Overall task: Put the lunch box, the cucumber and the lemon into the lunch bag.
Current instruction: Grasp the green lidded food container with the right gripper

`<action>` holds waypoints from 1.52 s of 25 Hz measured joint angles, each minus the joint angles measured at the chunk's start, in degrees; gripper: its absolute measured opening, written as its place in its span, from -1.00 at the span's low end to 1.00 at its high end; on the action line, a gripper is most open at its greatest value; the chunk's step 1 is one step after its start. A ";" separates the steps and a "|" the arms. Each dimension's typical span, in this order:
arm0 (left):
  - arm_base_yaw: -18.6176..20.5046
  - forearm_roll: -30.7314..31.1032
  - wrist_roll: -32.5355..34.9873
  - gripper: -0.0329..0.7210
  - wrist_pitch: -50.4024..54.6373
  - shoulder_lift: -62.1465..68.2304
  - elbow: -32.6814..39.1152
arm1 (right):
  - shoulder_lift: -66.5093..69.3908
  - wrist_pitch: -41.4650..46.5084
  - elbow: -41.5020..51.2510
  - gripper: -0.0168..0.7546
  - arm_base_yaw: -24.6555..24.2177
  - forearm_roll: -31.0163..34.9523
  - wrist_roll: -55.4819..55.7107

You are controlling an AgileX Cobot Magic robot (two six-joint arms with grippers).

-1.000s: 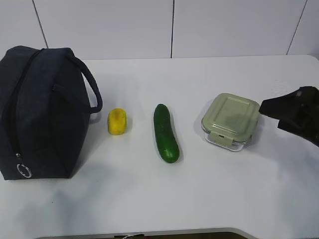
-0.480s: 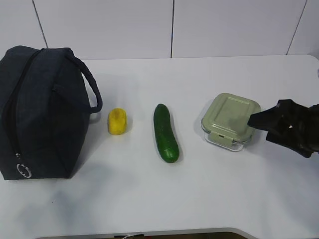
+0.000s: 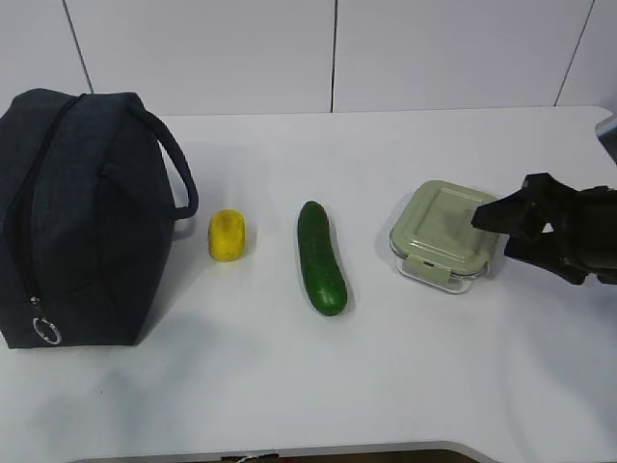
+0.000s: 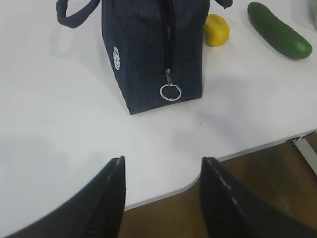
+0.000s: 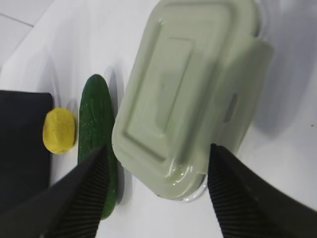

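The lunch box (image 3: 445, 234), clear glass with a sage-green lid, sits at the right of the table; it fills the right wrist view (image 5: 193, 94). My right gripper (image 3: 496, 230) is open, its fingertips at the box's right edge, the jaws narrower than the box (image 5: 157, 151). The dark green cucumber (image 3: 320, 257) lies mid-table. The yellow lemon (image 3: 228, 235) lies left of it. The navy lunch bag (image 3: 82, 217) stands at the left, zipper shut, ring pull (image 4: 170, 92) at its near end. My left gripper (image 4: 162, 166) is open and empty above the table's front edge.
The white table (image 3: 289, 376) ends in a front edge (image 4: 223, 156) with brown floor below. A white panelled wall (image 3: 337, 53) stands behind. The bag's looped handle (image 3: 178, 174) sticks out towards the lemon.
My right gripper has moved left and slightly down from the table's right edge, and its open fingertips now reach the lunch box's right side. Nothing else has moved.
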 joint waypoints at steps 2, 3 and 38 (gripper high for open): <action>0.00 0.00 0.00 0.02 0.00 0.00 0.00 | 1.18 2.78 0.00 0.34 -2.45 0.00 0.29; 0.00 0.00 0.00 0.02 0.00 0.00 0.00 | 1.57 4.58 0.00 0.34 -3.78 0.00 0.33; 0.00 0.00 0.00 0.02 0.00 0.00 0.00 | 16.25 20.80 -4.67 0.34 -11.44 0.00 -3.34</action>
